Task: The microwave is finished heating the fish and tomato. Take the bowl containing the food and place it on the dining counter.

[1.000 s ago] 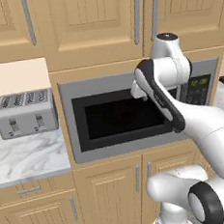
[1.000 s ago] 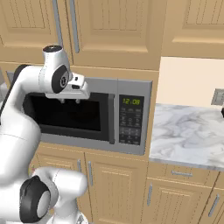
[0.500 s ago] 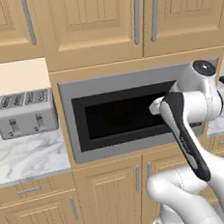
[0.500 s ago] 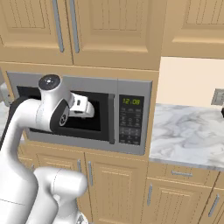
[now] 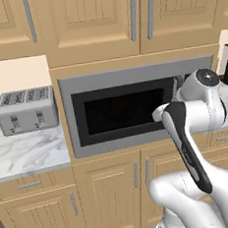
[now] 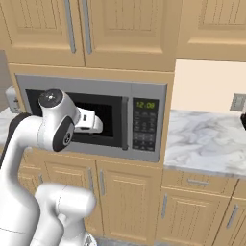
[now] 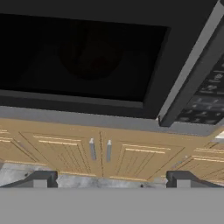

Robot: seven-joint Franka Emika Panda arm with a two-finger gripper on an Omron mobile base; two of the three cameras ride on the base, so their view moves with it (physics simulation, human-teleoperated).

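A home kitchen: light wooden cabinets (image 5: 92,19) surround a built-in microwave (image 5: 130,109), with a silver toaster (image 5: 26,110) on a marble counter (image 6: 206,139) beside it.

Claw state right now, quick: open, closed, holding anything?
Claw: open and empty, fingertips spread wide, facing the closed dark glass door of the wide silver-grey microwave.

Microwave (image 5: 130,112) between upper and lower cabinets (image 5: 114,195), toaster (image 5: 26,110) on counter (image 5: 26,154) at its left
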